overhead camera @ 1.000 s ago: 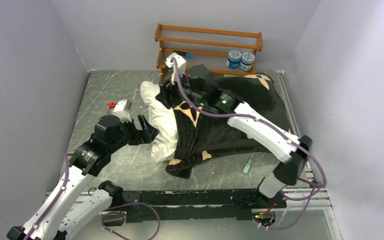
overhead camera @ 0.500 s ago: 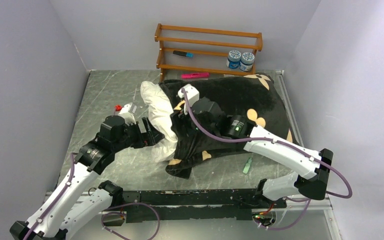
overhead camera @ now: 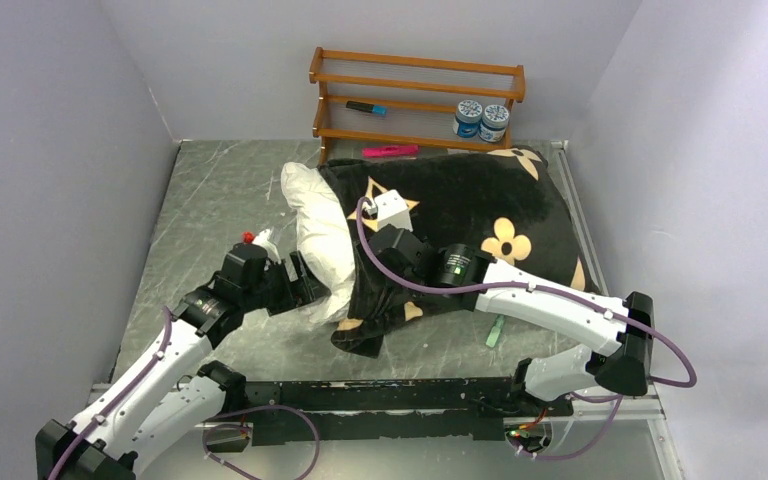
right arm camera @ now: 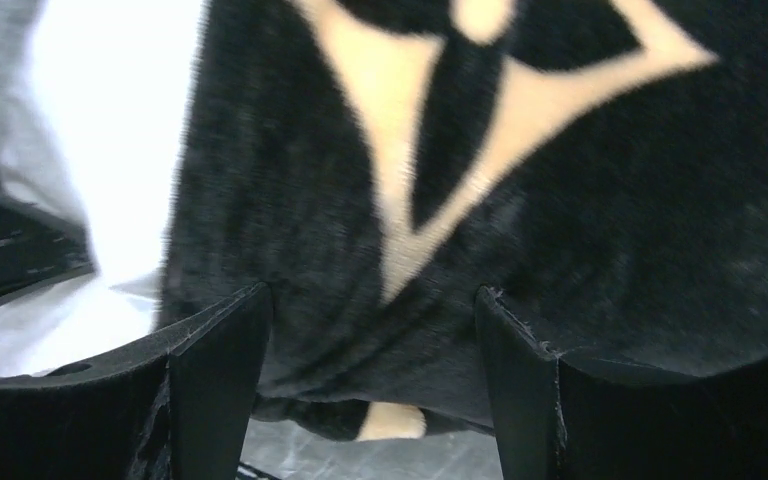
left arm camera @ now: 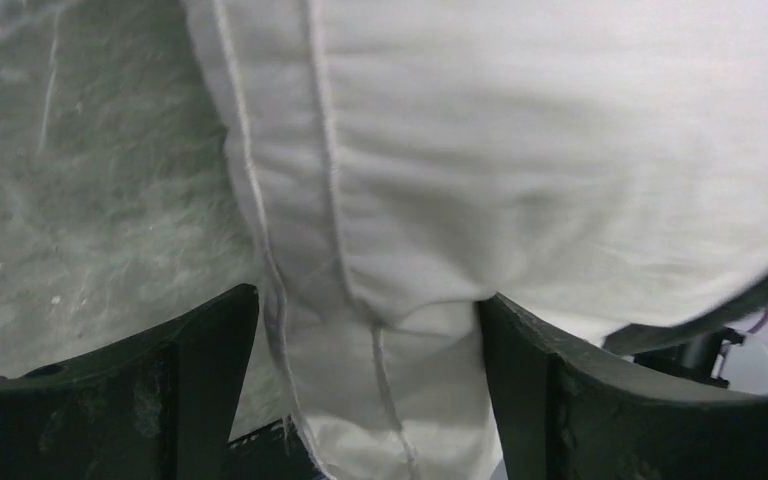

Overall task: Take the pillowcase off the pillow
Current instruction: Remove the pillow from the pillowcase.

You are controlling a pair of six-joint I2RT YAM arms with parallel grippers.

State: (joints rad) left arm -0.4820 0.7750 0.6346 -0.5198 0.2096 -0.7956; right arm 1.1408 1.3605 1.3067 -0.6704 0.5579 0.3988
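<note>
Pillowcase (overhead camera: 470, 200) covers most of the pillow (overhead camera: 318, 235). Left gripper (left arm camera: 368, 310), wide, sits around the pillow; right gripper (right arm camera: 372, 300), wide, hovers over the pillowcase. Next: pinch, pull.

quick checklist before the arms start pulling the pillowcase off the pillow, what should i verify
1. White pillow end sits between the left gripper jaws: ok.
2. Left gripper shut on pillow: not ok, jaws open.
3. Right gripper over the black pillowcase near its open edge: ok.
4. Right gripper shut on pillowcase: not ok, jaws open.
5. Right gripper would catch pillowcase only, not pillow: cannot tell.
</note>
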